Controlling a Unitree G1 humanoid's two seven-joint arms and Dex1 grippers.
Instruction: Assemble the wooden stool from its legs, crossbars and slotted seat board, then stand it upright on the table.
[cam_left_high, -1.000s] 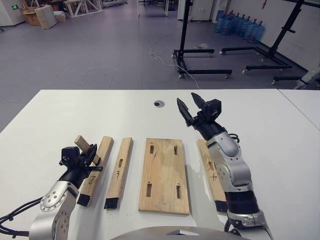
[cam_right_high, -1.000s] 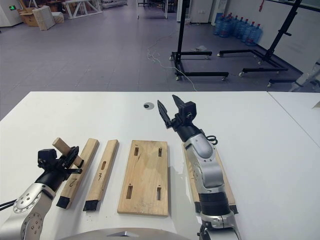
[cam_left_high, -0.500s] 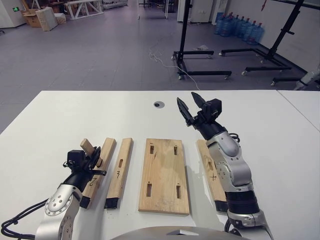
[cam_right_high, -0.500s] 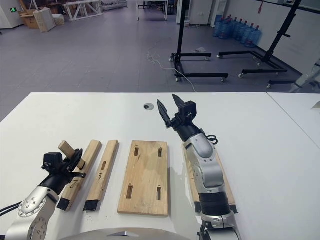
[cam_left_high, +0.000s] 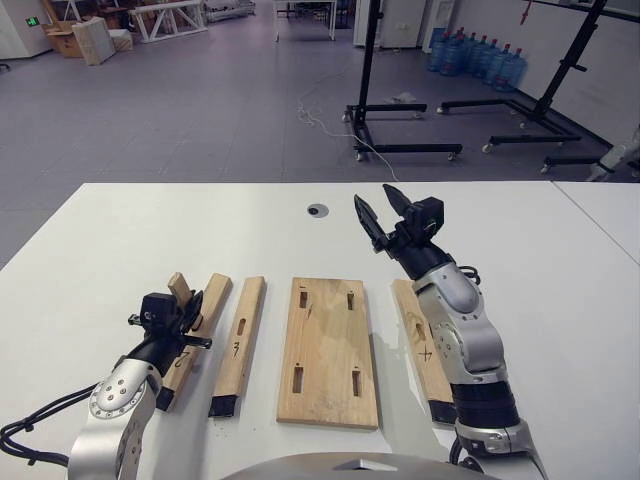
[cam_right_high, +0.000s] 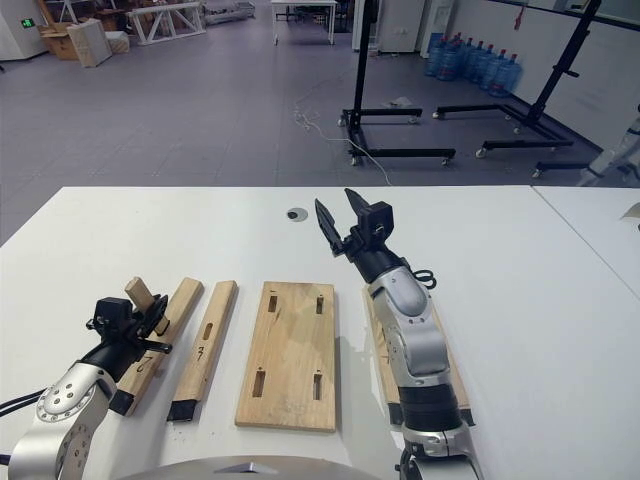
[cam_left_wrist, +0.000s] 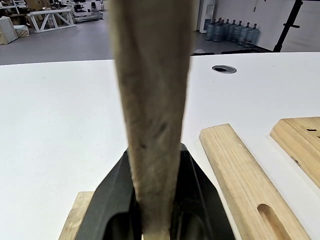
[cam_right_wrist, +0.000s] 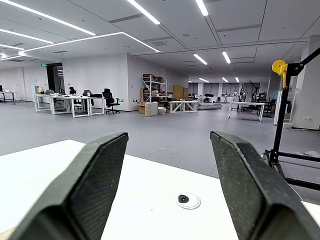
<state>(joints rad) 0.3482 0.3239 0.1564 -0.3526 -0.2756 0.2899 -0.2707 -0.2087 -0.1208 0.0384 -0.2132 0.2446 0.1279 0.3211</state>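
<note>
Low on the left of the head camera's frame, the left gripper (cam_left_high: 168, 318) is clamped on a short wooden crossbar (cam_left_high: 179, 288). The crossbar sticks up out of the grip and leans a little toward the upper left. From the left wrist camera it runs straight up between the two black fingers (cam_left_wrist: 111, 196), pinched on both sides. Gripper and crossbar sit over the leg marked 2 (cam_left_high: 209, 298), which lies flat on the white table (cam_left_high: 120, 230). Whether the crossbar's lower end touches that leg I cannot tell.

Just to the right lies the leg marked 3 (cam_left_high: 240, 338), nearly parallel to its neighbour and close beside it without touching. It has a slot near its middle and a dark tip pointing at the lower edge of the frame.

At bottom centre the seat board (cam_left_high: 327, 350) lies flat, apart from the legs, with four small slots near its corners facing up.

Right of the board a third leg (cam_left_high: 414, 325), marked with a cross, lies partly hidden under the right arm.

Near the middle of the frame the right gripper (cam_left_high: 372, 197) is raised off the table, pointing toward the upper left, its fingers spread wide with nothing between them. Beyond it, at upper centre, is a round hole (cam_left_high: 318, 209) in the tabletop.
</note>
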